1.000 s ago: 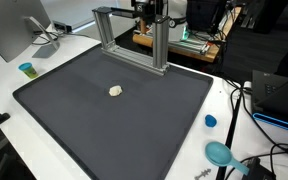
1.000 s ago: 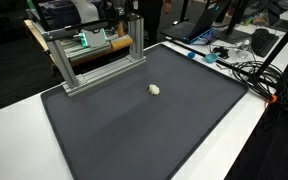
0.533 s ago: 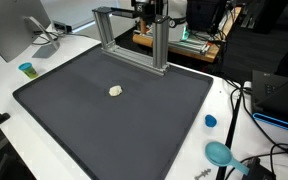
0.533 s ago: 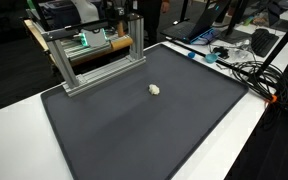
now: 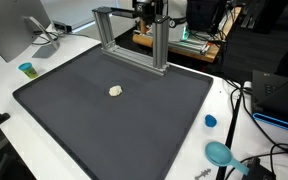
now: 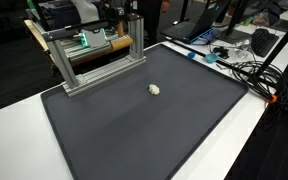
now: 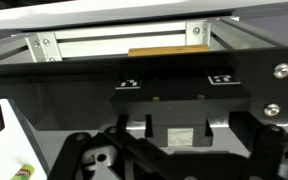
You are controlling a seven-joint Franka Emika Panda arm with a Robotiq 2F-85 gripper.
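A small whitish lump [image 5: 116, 91] [image 6: 155, 89] lies alone near the middle of a black mat [image 5: 104, 135] [image 6: 134, 135]. An aluminium frame [image 5: 134, 38] [image 6: 92, 55] stands on the mat's far edge. My gripper [image 5: 149, 9] is high up behind this frame, far from the lump, and mostly cut off in both exterior views. In the wrist view the gripper [image 7: 174, 160] shows as dark finger links spread wide at the bottom, with nothing between them. Beyond them is a black plate with marker tags, then the frame's rail [image 7: 124, 42].
On the white table around the mat are a small yellow-green cup with a blue top [image 5: 26, 69], a blue cap [image 5: 210, 121] and a teal round object [image 5: 220, 153]. A monitor [image 5: 9, 30] stands at one corner. Cables [image 6: 246, 70] and a laptop [image 6: 199, 35] crowd one side.
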